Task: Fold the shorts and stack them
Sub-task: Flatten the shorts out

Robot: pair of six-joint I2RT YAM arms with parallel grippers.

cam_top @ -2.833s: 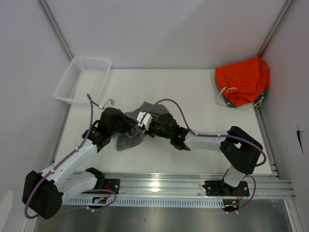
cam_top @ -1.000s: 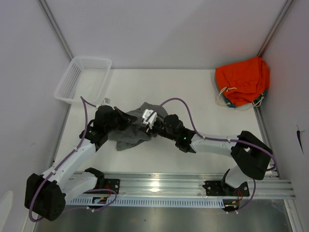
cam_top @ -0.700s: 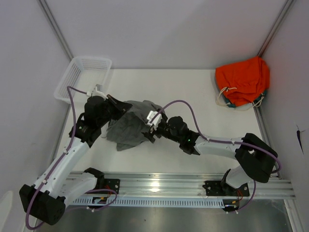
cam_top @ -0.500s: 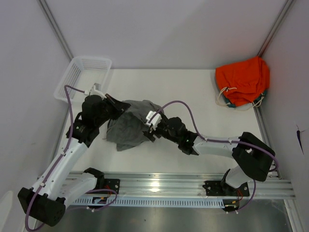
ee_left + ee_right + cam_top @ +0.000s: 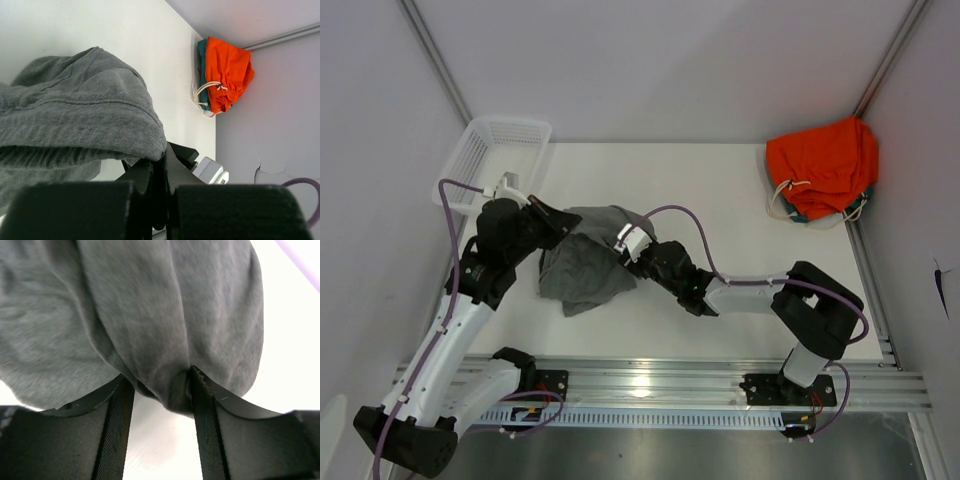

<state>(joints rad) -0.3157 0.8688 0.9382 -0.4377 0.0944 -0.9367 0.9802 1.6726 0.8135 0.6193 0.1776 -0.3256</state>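
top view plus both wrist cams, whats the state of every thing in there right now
plain mid-grey jersey shorts: crumpled, not yet folded, held by the left pincer
left pincer: shut on the shorts' edge
right pincer: closing on a bunched fold of the shorts
white plastic mesh basket: upright, nothing seen inside
bright orange garment with white drawstring: heaped in the far right corner, untouched

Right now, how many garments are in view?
3. The grey shorts are gripped at centre-left by the left gripper; an orange garment lies in the far right corner, on a teal one. That pile may hide more.
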